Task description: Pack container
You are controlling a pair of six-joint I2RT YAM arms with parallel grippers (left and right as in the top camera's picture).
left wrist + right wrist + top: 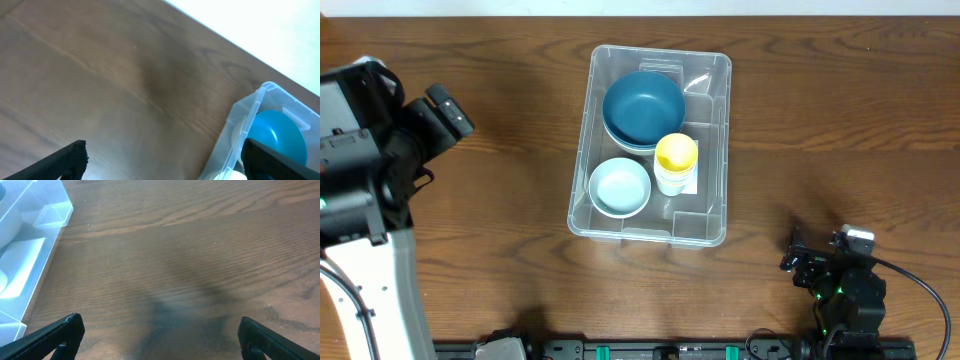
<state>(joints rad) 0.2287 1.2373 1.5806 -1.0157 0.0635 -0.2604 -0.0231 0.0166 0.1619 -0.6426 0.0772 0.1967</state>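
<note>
Clear container (650,238) looks light, stiff and slick, so best pinched at its rim wall; left tool (162,155) and right tool (160,330) both spread apart, empty.

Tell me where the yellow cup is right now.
Overhead view: the yellow cup stands inside the container, toward its right wall, just below the dark blue bowl and right of the small pale bowl.

Clear rectangular container (712,120) sat upright and open-topped mid-table, holding a dark blue bowl (642,105), a pale blue bowl (619,186) and a yellow cup (676,153).
</note>
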